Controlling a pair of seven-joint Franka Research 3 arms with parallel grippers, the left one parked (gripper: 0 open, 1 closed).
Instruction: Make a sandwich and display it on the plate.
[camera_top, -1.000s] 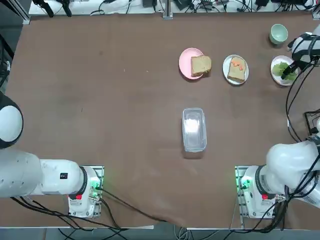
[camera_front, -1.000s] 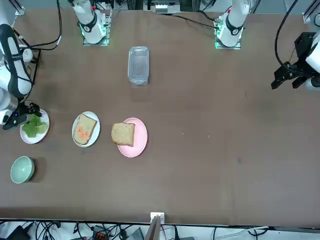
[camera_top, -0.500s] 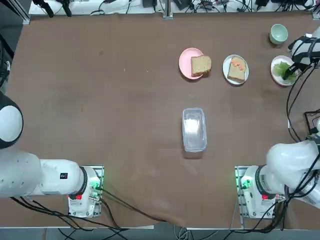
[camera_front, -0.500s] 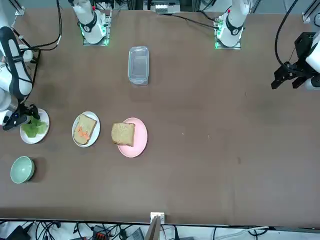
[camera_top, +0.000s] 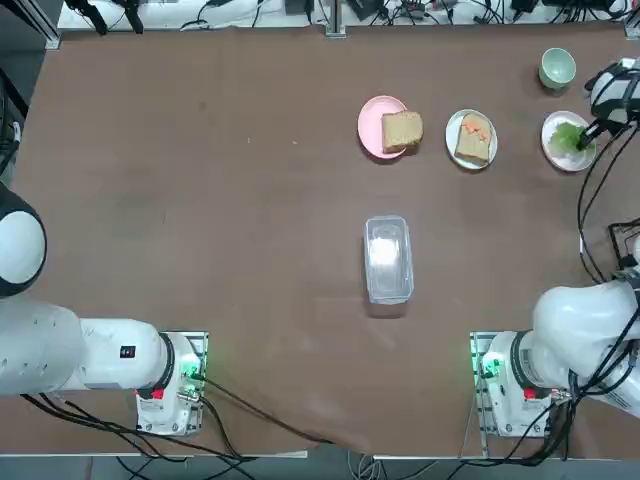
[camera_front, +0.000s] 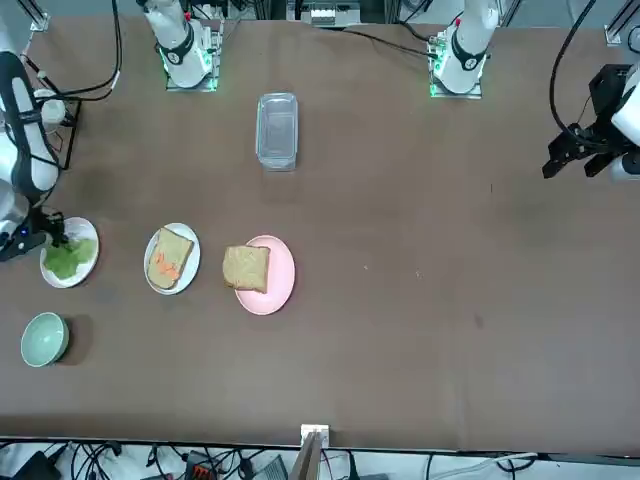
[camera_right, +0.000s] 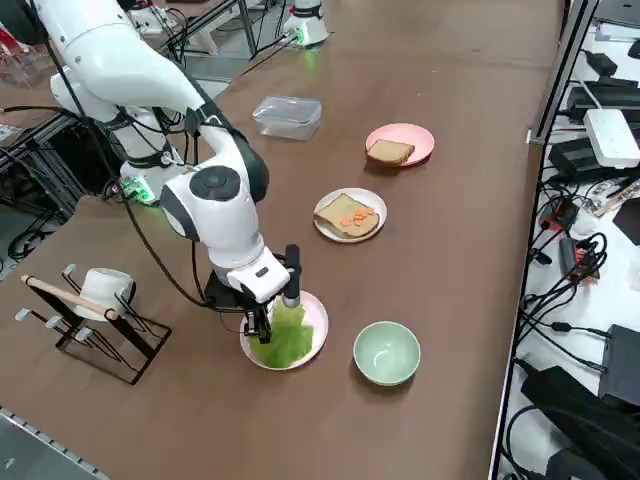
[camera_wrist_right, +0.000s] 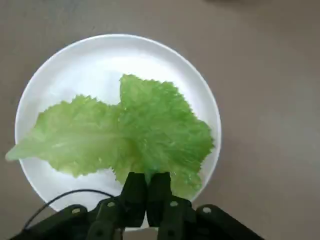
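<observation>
Directly under the right gripper, whose fingers are pressed together on the edge of a flat green lettuce leaf, sits a small round white dish on the brown worktop. Beside the gripper stands a pale-green bowl. Farther off, the round white plate carries a tan bread slice with orange pieces. Beyond it, a pink plate holds a second bread slice.
</observation>
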